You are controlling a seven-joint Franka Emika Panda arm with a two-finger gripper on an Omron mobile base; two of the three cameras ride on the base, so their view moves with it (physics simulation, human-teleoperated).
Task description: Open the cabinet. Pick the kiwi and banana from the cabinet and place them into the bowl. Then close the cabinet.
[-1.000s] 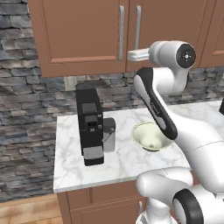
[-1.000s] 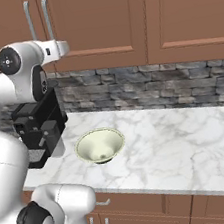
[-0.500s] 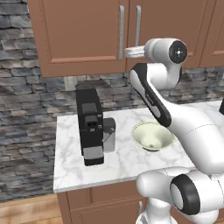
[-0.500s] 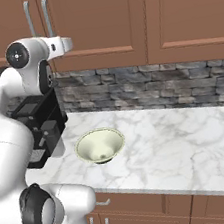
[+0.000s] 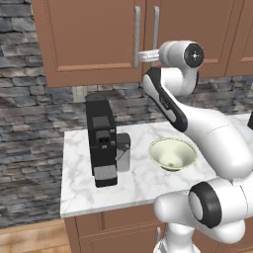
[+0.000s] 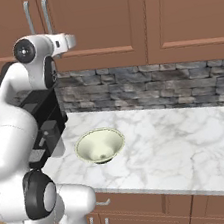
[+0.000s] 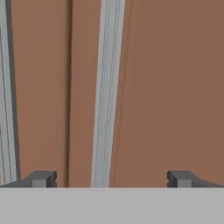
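Approach to the cabinet handle, with the doors closed.

The cabinet (image 5: 99, 44) spans the upper part of the left base view, both doors shut; its two silver bar handles stand side by side at top centre, and the right-door handle (image 7: 108, 92) runs vertically just left of centre in the hand view, between the two finger tips. The gripper (image 7: 111, 178) is spread fully wide and holds nothing; no contact with the bar is evident. The bowl (image 5: 172, 153) sits on the marble counter (image 5: 79, 188) at centre right, beside the black coffee machine (image 5: 101, 141). The step in hand appears to be the first, opening the cabinet. The next move likely calls for advancing until the bar lies between the fingers, then closing and pulling outward.
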